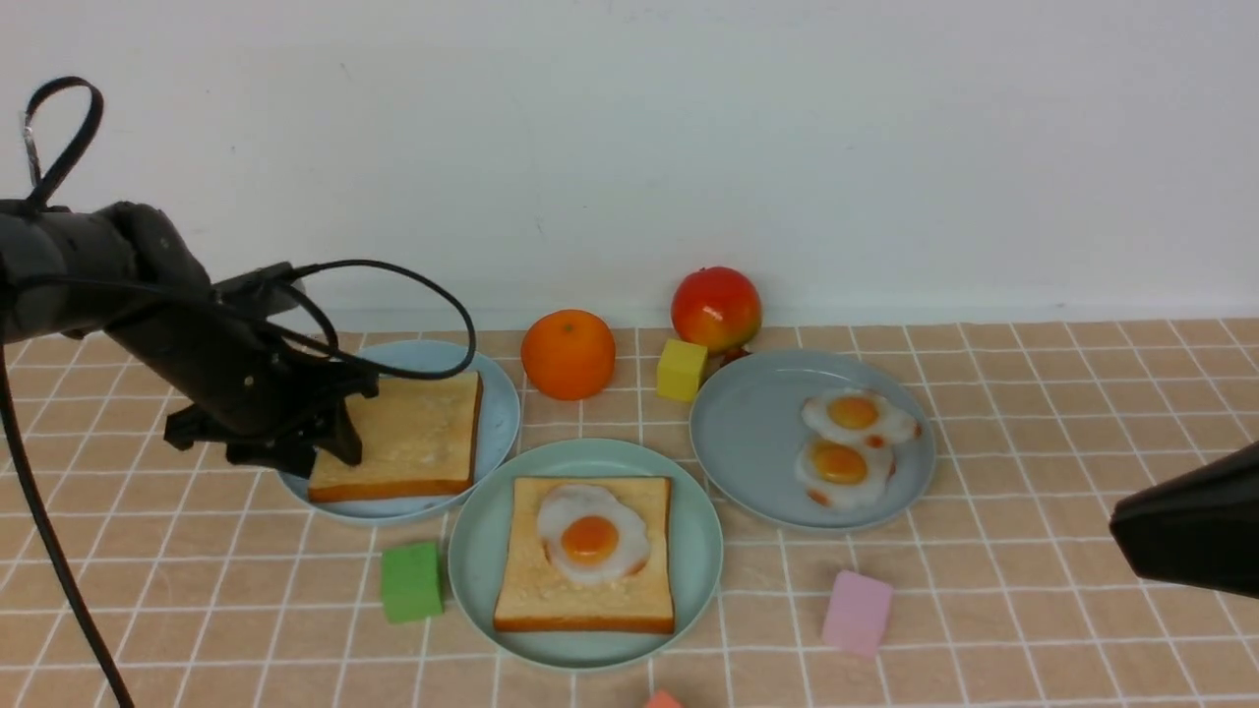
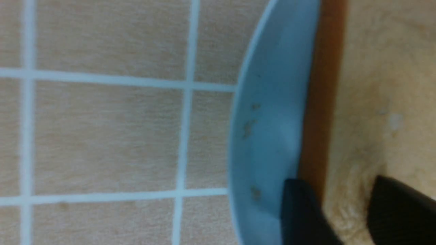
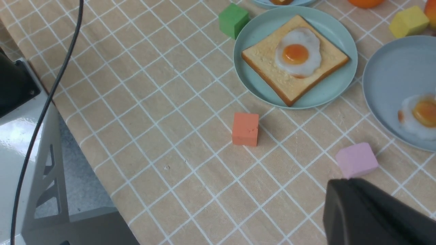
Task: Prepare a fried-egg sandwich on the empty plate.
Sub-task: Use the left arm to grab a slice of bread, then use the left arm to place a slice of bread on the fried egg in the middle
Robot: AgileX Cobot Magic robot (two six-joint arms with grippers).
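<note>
On the mint-green plate (image 1: 480, 551) at front centre lies one toast slice (image 1: 551, 600) with a fried egg (image 1: 590, 536) on top; the right wrist view shows the same plate (image 3: 327, 95). A second toast slice (image 1: 418, 438) lies flat on the sky-blue plate (image 1: 497, 413) at the left. My left gripper (image 1: 329, 442) is down over that slice's left edge. In the left wrist view the gripper (image 2: 339, 183) pinches the crust (image 2: 320, 102), and the crumb wrinkles between the fingers. My right gripper (image 1: 1121, 531) is shut and empty, raised at the right.
A grey-blue plate (image 1: 757, 433) at the right holds two more fried eggs (image 1: 856, 413). An orange (image 1: 568, 354), an apple (image 1: 716, 308) and a yellow cube (image 1: 681, 370) stand behind. Green (image 1: 411, 582), pink (image 1: 858, 612) and orange-red (image 3: 245, 129) cubes lie in front.
</note>
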